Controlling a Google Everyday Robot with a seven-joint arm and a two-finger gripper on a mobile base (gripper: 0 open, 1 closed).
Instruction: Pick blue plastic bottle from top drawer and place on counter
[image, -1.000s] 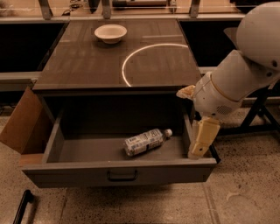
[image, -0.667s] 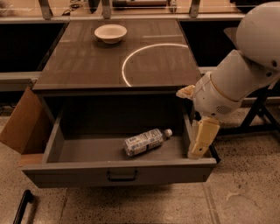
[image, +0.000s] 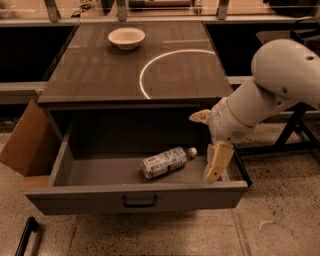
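The blue plastic bottle (image: 166, 162) lies on its side in the open top drawer (image: 135, 197), right of the middle, with its white cap pointing right. My gripper (image: 209, 140) hangs over the drawer's right end, just right of the cap and apart from the bottle. It is open and empty, with one tan finger (image: 218, 161) pointing down into the drawer and the other finger (image: 200, 116) up at the cabinet's front edge. The counter (image: 100, 70) with its white arc lies behind the drawer.
A white bowl (image: 126, 37) stands at the back of the counter. A brown cardboard flap (image: 25, 142) leans at the drawer's left side. A dark stand (image: 295, 130) is at the right behind my arm. A black bar (image: 24, 237) lies on the speckled floor at lower left.
My gripper has moved a little left and down, closer to the bottle's cap. The bottle and the drawer have not moved.
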